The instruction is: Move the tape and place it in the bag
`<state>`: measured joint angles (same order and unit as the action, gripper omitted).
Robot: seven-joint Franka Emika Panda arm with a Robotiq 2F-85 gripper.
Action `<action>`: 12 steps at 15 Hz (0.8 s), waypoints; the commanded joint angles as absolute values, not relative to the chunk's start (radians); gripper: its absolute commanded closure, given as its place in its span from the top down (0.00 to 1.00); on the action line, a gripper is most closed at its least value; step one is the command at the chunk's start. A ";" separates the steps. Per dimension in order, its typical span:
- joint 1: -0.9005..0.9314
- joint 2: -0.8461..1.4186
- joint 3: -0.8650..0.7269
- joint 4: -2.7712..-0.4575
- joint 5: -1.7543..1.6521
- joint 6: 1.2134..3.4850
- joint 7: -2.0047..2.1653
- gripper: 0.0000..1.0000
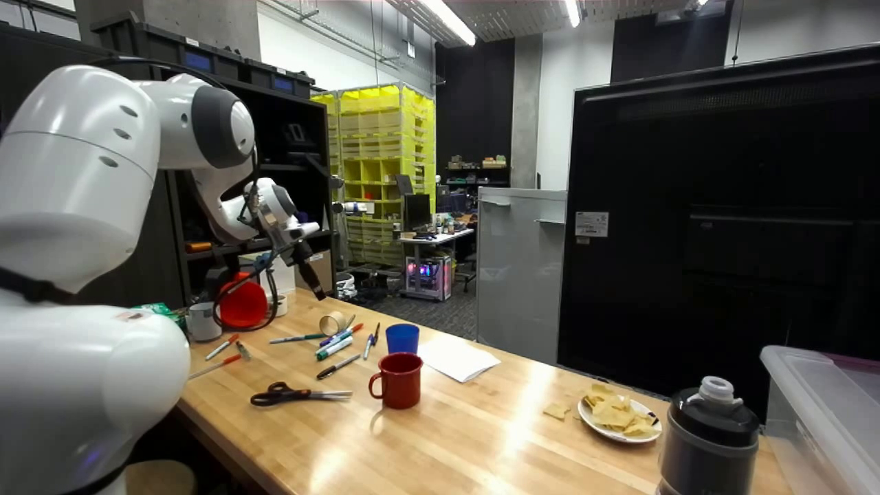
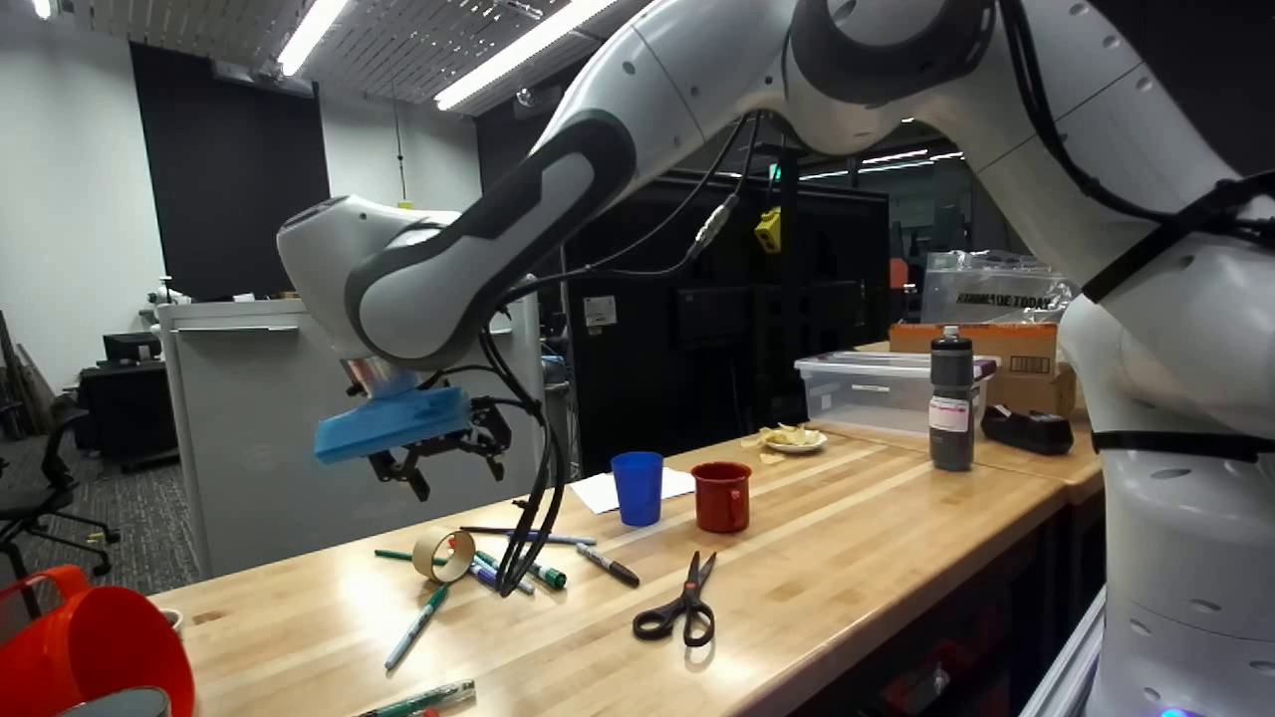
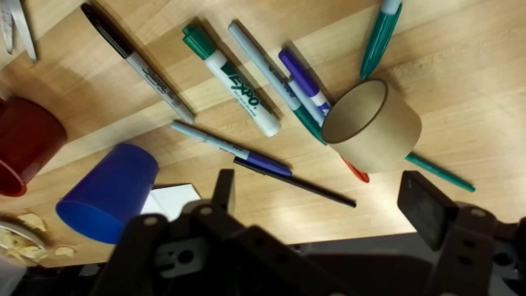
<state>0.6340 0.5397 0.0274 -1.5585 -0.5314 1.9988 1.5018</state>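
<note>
Bench [image 1: 426, 447]: wood, visible grain, glossy, reflecting light. Tape [image 3: 384, 127]: smooth, matt outer face. Mug [image 1: 401, 383]: smooth, glossy. Cup [image 3: 111, 187]: plastic-looking, smooth. Scissors [image 2: 688, 597]: metal blades, plastic-looking handles. Tub [image 2: 857, 395]: clear plastic.

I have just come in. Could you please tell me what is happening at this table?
A robot arm is at work here, apparently to put away the roll of tape. Its pincer hangs in the air with the jaws wide open, holding nothing. The roll of tape rests among several pens on the table, so it has not been put away yet.
</note>
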 commanded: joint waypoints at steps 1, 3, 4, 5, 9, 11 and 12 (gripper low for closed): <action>0.658 0.554 0.003 -1.544 -0.592 1.949 1.710 1.00; 0.653 0.560 0.009 -1.543 -0.611 1.929 1.791 1.00; 0.648 0.562 0.013 -1.543 -0.614 1.923 1.828 1.00; 0.644 0.565 0.018 -1.542 -0.613 1.917 1.857 1.00; 0.630 0.573 0.022 -1.547 -0.609 1.926 1.962 1.00; 0.615 0.577 0.028 -1.550 -0.593 1.936 1.998 1.00; 0.607 0.580 0.031 -1.551 -0.588 1.946 2.010 1.00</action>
